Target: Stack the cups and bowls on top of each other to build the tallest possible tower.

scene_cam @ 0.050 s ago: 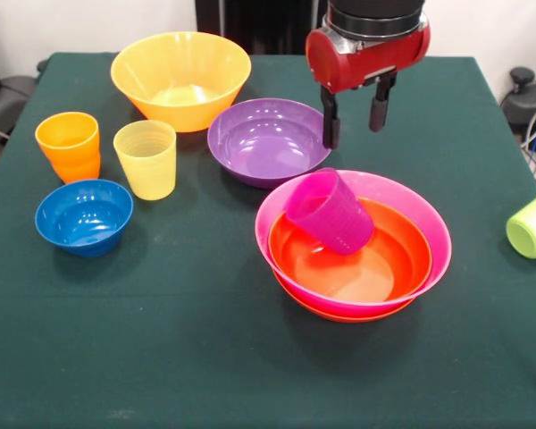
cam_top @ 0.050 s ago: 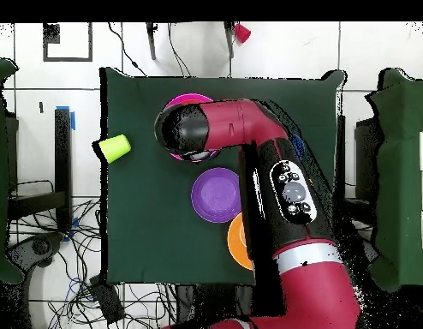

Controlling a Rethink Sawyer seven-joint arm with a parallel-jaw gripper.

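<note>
A dark green worktop stands on a pale tiled floor strewn with cables.

Six bowls show in the front view. A yellow-orange bowl sits near the far edge and a purple bowl toward the middle. A blue bowl lies toward the left edge. A pink bowl nests between two red-orange ones, one inside it and one peeking out under its rim.

Four cups show. An orange cup and a yellow cup stand upright just beside the blue bowl. A magenta cup lies tilted inside the tower. A lime cup lies on its side at the right edge.

The gripper hangs over the gap between the purple bowl and the tower, jaws spread and holding nothing.

The near edge of the worktop is bare, as is the far right corner.

The overhead view shows the arm covering most of the tower and part of the yellow-orange bowl, and hiding the blue bowl and the orange and yellow cups. It alone shows a small red thing on the floor beyond the worktop.
</note>
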